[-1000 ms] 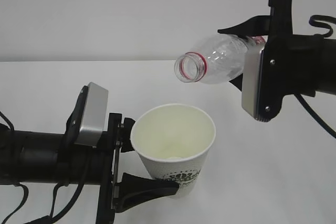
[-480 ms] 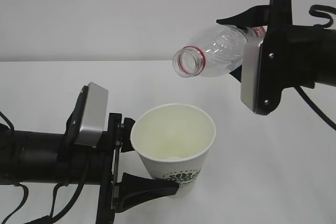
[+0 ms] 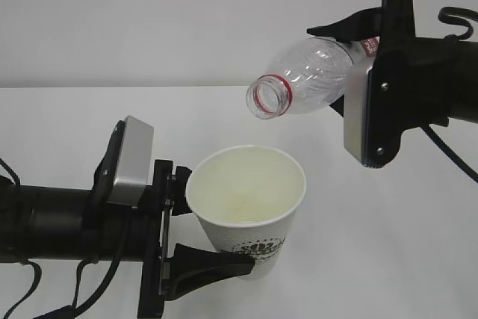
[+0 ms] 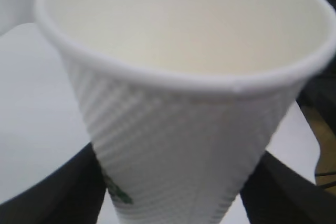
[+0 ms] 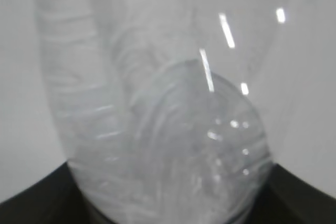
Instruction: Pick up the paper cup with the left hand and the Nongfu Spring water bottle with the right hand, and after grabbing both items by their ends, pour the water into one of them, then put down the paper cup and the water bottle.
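Paper cup, small white tapered (image 3: 246,207), upright, clamped low by black left gripper (image 3: 196,248); clear ribbed bottle (image 3: 310,80) tipped above, mouth over cup, clamped by black right gripper (image 3: 357,65). Left wrist: cup (image 4: 184,103) pinched between fingers. Right wrist: bottle (image 5: 168,129) gripped, looks near empty. Advice: keep mouth centred over rim, level back slowly.
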`<state>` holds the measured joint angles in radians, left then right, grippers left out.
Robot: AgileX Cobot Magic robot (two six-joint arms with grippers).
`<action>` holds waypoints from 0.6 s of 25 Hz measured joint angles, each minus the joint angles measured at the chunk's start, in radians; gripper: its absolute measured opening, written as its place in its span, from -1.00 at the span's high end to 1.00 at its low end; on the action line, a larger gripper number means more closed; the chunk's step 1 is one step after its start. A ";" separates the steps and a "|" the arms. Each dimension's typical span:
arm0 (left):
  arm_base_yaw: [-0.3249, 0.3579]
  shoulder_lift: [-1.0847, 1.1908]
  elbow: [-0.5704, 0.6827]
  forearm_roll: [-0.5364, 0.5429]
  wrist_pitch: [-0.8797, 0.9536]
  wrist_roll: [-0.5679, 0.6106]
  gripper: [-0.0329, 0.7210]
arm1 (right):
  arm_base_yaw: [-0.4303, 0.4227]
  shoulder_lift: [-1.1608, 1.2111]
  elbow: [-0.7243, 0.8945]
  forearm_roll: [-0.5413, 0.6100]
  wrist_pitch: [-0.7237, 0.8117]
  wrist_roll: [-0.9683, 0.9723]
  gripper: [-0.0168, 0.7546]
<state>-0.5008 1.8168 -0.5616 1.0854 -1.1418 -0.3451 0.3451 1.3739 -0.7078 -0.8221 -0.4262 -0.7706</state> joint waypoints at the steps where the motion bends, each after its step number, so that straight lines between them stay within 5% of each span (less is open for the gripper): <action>1: 0.000 0.000 0.000 -0.004 0.000 0.000 -0.53 | 0.000 0.000 0.000 0.000 0.000 -0.002 -0.35; 15: 0.000 0.000 0.000 -0.034 0.000 0.000 -0.53 | 0.000 0.000 0.000 0.014 -0.002 -0.068 -0.35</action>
<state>-0.5008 1.8168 -0.5616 1.0510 -1.1418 -0.3451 0.3451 1.3739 -0.7078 -0.8080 -0.4281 -0.8383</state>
